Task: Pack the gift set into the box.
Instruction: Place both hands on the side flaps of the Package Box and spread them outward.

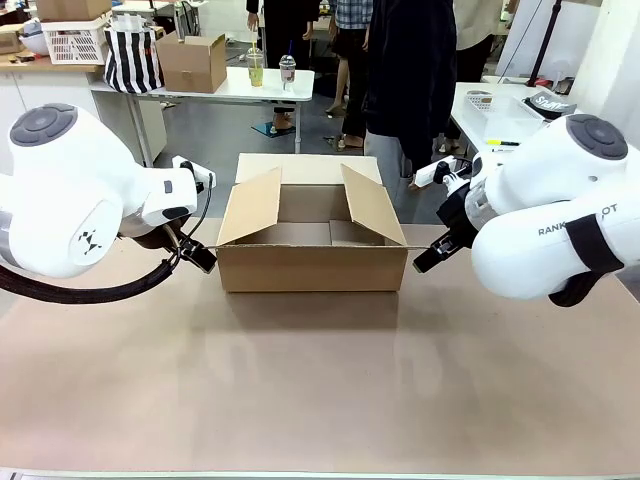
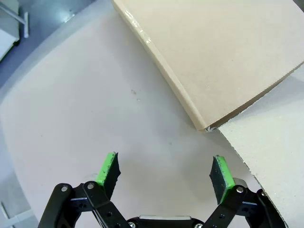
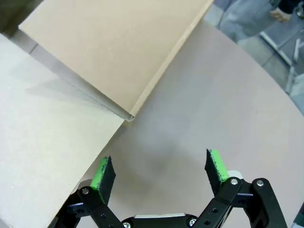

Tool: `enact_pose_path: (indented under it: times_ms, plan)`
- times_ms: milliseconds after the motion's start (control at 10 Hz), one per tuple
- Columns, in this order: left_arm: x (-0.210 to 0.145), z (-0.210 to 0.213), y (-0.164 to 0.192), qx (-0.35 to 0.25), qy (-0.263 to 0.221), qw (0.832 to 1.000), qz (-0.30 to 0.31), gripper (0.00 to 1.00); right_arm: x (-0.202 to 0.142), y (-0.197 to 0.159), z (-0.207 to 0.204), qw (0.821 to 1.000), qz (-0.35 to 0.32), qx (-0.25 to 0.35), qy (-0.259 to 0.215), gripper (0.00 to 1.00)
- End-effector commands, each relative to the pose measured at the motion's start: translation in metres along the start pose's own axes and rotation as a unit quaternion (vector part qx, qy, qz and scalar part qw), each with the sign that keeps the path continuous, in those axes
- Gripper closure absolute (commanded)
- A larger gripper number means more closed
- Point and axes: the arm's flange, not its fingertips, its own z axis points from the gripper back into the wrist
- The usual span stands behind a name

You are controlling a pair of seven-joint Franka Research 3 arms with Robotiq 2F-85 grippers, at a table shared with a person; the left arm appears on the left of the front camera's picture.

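Box (image 1: 312, 268) at frame centre, long axis left-right; left gripper (image 1: 200, 257) and right gripper (image 1: 424, 262) flank ends, equally near, both agape, empty.

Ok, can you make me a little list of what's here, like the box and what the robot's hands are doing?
box: brown cardboard, top open
side flaps: standing up, leaning inward
where: middle of the table's far edge
left hand: open, holding nothing, beside the box's left bottom corner
right hand: open, holding nothing, beside the box's right bottom corner
person: standing past the far side of the table, in dark clothes
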Motion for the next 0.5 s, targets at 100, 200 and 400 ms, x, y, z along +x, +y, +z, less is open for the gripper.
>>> enact_pose_path:
  times_ms: [100, 200, 400]
  plan:
    - [0.0006, 0.0008, 0.0006, 0.001, -0.002, 1.000, 0.000, 0.00, 0.0000, 0.0009, 0.0001, 1.000, 0.001, 0.000, -0.001, 0.00]
    - [0.0006, 0.0008, 0.0006, 0.001, -0.002, 1.000, 0.000, 0.00, 0.0000, 0.0009, 0.0001, 1.000, 0.001, 0.000, -0.001, 0.00]
    - [0.0006, 0.0008, 0.0006, 0.001, -0.002, 1.000, 0.000, 0.00, 0.0000, 0.0009, 0.0001, 1.000, 0.001, 0.000, -0.001, 0.00]
